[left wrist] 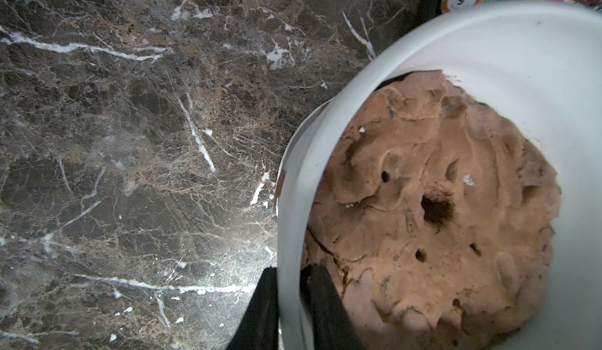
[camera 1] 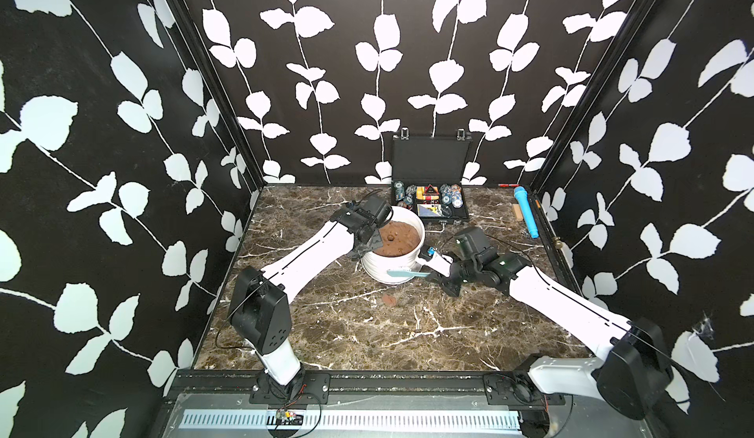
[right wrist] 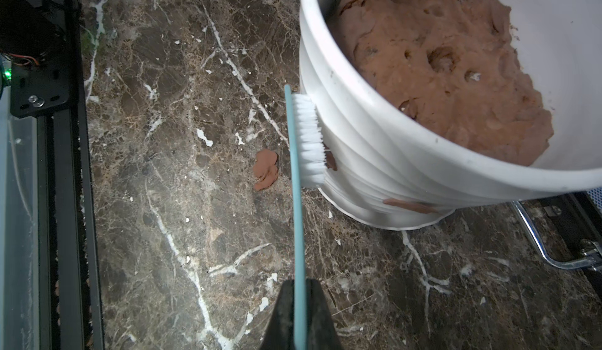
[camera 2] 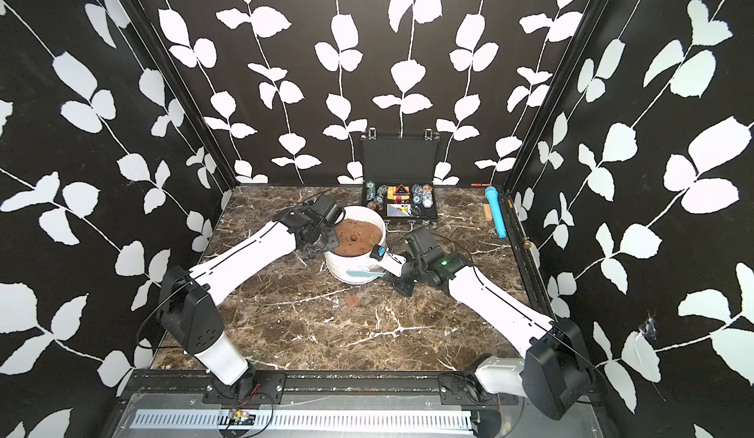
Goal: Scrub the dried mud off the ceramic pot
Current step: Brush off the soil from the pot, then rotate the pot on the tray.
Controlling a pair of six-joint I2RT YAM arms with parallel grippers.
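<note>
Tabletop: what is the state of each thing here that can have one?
White ribbed ceramic pot: upright, holds a brown lumpy mound.
Reddish-brown dried mud patches: two stuck on the pot's wall, one flake on the table.
Teal-handled white-bristled brush: bristles against the pot's wall.
Black hinged case: open.
Left gripper: shut on the pot's rim.
Right gripper: shut on the brush handle.

My left gripper (camera 1: 369, 239) sits at the rim of the ceramic pot (camera 1: 375, 264), with the brown mound (camera 1: 400, 238) just past its jaws. My right gripper (camera 1: 434, 277) clamps a teal brush (camera 1: 402, 273), which reaches out from the jaws across the pot's wall. A flake of dried mud (camera 1: 389, 301) lies on the table (camera 1: 449, 334), off to one side of those jaws and apart from the brush.
</note>
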